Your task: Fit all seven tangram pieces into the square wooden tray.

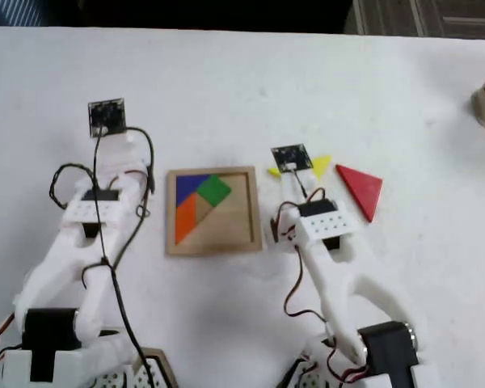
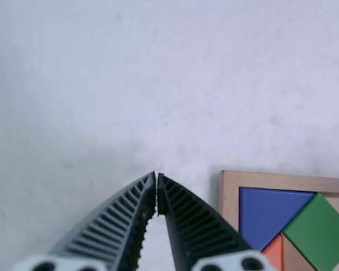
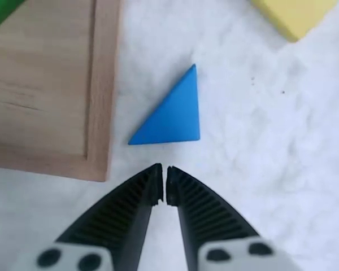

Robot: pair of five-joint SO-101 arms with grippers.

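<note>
White counter (image 1: 226, 97) carries the partly filled square wooden tray (image 1: 212, 249) at centre. To its right lie a red triangle (image 1: 362, 190), a yellow piece (image 1: 320, 164) and a small blue triangle (image 3: 172, 116), which sits just beyond the right claw (image 3: 163, 183). That claw is pressed together and empty, as is the left claw (image 2: 156, 195). The piece is probably light, stiff and slick, so pinch it across its edges.

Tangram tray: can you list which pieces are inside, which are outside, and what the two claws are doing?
Where: tray lies between the two arms
Inside: blue piece, green square, orange piece; rest bare wood
Outside: red triangle, yellow piece, small blue triangle, on the right arm's side
Left arm: left gripper shut, over bare table beside the tray
Right arm: right gripper shut, tips just short of the small blue triangle
</note>
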